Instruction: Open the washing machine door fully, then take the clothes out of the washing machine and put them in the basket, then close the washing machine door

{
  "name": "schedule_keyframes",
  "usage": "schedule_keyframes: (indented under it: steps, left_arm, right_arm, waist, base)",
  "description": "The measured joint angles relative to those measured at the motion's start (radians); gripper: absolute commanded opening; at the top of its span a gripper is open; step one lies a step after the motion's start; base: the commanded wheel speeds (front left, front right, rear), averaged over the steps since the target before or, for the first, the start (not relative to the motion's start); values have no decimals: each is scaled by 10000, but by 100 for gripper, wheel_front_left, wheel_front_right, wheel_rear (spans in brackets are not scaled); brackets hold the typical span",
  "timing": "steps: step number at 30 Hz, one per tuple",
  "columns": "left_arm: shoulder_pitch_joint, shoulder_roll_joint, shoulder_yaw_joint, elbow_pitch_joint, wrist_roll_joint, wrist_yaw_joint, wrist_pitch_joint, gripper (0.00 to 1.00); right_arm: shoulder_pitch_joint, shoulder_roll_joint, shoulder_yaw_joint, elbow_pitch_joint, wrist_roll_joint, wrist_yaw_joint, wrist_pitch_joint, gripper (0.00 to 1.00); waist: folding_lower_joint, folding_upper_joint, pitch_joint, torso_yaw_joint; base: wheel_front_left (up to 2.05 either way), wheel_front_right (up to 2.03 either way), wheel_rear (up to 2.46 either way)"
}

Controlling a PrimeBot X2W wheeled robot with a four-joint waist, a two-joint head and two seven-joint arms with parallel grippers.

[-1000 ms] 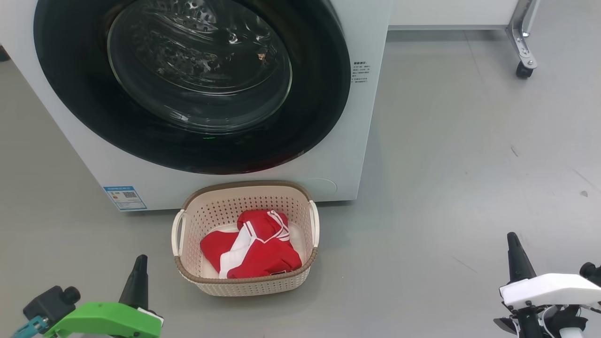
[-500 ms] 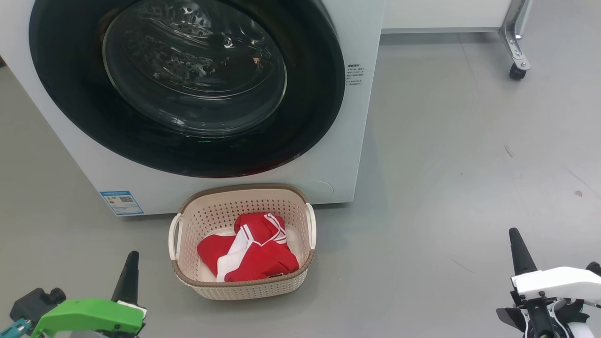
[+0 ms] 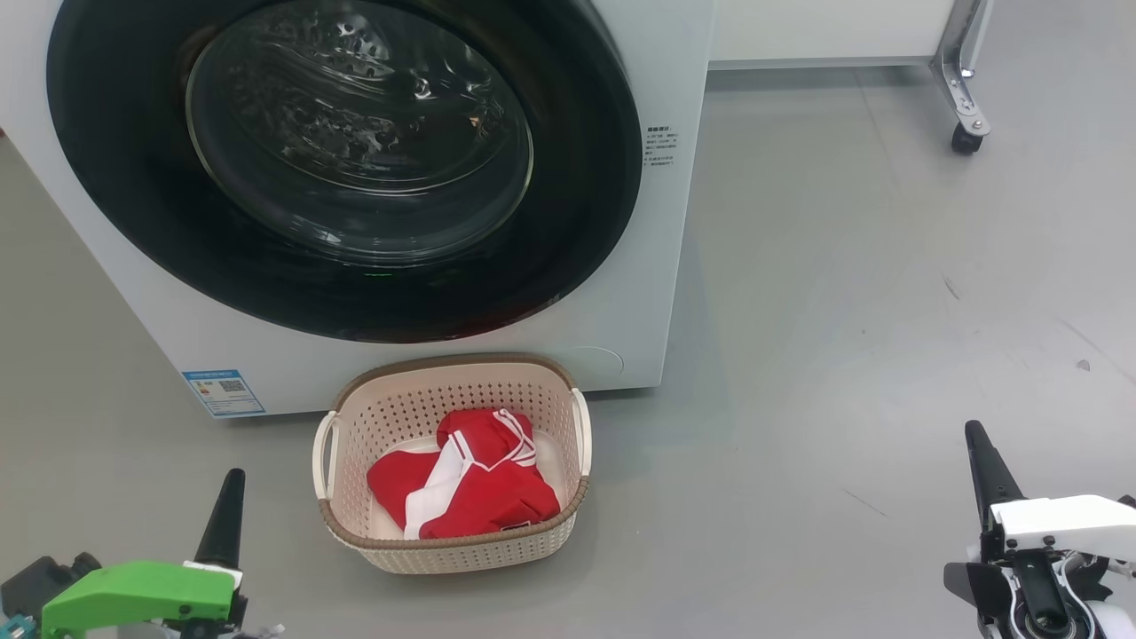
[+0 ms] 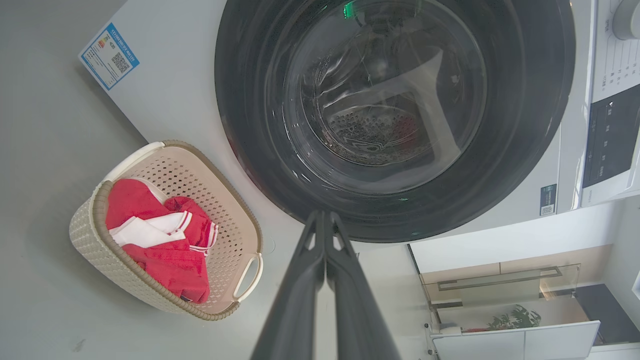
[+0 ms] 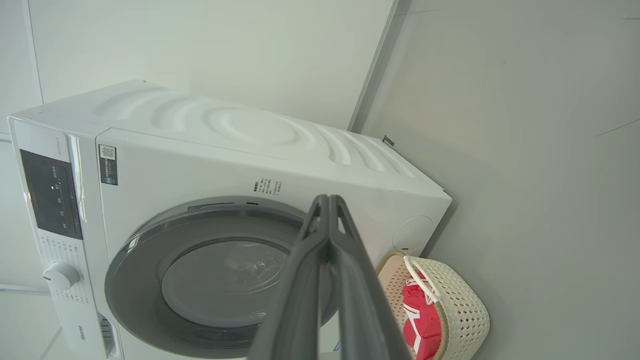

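The white washing machine (image 3: 639,284) fills the upper left of the head view, and its round black door (image 3: 568,204) lies flat against the front, closed. On the floor just before it stands the cream basket (image 3: 355,417), with the red clothes (image 3: 484,493) lying inside. My left gripper (image 3: 224,515) sits low at the bottom left, shut and holding nothing. At the bottom right my right gripper (image 3: 983,470) is shut and holds nothing too. The left wrist view takes in the door (image 4: 250,125), the basket (image 4: 220,200), the clothes (image 4: 165,260) and my pressed-together fingers (image 4: 310,280).
Grey floor stretches to the right of the machine. A white cabinet on a metal leg with a caster wheel (image 3: 963,138) stands at the back right. A blue label sticker (image 3: 222,392) marks the machine's lower left front. The control panel (image 5: 50,195) and dial (image 5: 61,275) appear in the right wrist view.
The whole head view has slid a little, so the camera moved. Both grippers sit slightly higher in the picture and stay shut. Door, basket and clothes are unchanged.
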Motion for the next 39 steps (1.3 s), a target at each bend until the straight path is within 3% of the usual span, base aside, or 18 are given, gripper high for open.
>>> schedule_keyframes:
  steps: [15,39]
  left_arm:
    - [-228,-40,426,466,-1994,-408,261,0]
    - [-410,-48,485,640,-2057,-453,295,0]
  right_arm:
    - [-426,35,-324,464,2034,339,307,0]
    - [-485,44,-360,633,2107,420,380,0]
  waist:
    - [0,0,-107,-143]
    - [0,0,-118,-145]
  base:
    - [0,0,0]
    - [0,0,0]
